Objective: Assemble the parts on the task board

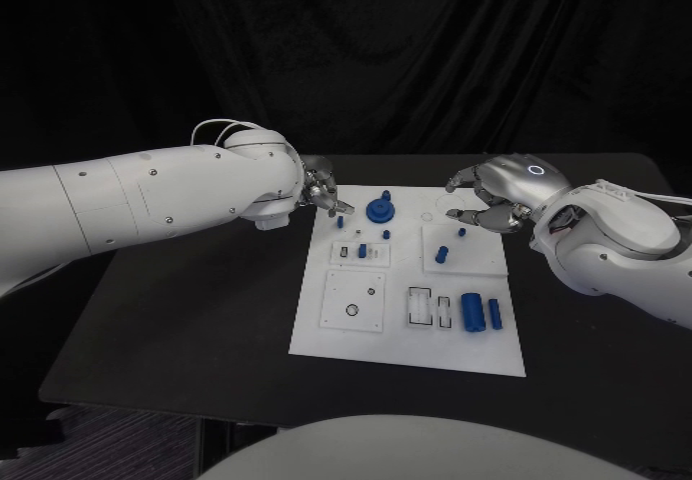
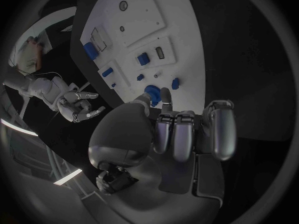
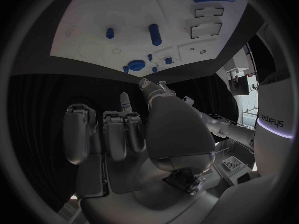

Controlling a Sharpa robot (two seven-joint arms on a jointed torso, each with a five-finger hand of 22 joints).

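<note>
**Both hands poised at the far edge of the board, nothing held yet**

The left hand (image 1: 320, 192) hovers just off the far left corner of the task board (image 1: 361, 335), its fingers loosely curled with gaps between them and nothing in them. Its fingertips (image 2: 166, 95) point toward the round blue knob-shaped part (image 1: 379, 209) standing near the board's far edge. Judging from that aim, this piece is the likely next pick.

The right hand (image 1: 490, 195) hangs at the opposite far corner, beside the board's right edge. Its fingers are also parted and hold nothing; they seem kept back, out of the other hand's way.

Between the two hands the board lies flat on the black surface (image 1: 188, 320). Small blue pegs (image 1: 359, 238) stand just nearer than the knob. One short peg (image 1: 462, 233) and a small blue block (image 1: 441, 254) sit on a raised white square on the right side. Two larger blue parts (image 1: 482, 312) lie near the front right corner, next to empty rectangular slots (image 1: 420, 307), probably where they belong. Most of the assembly looks still to be done.
</note>
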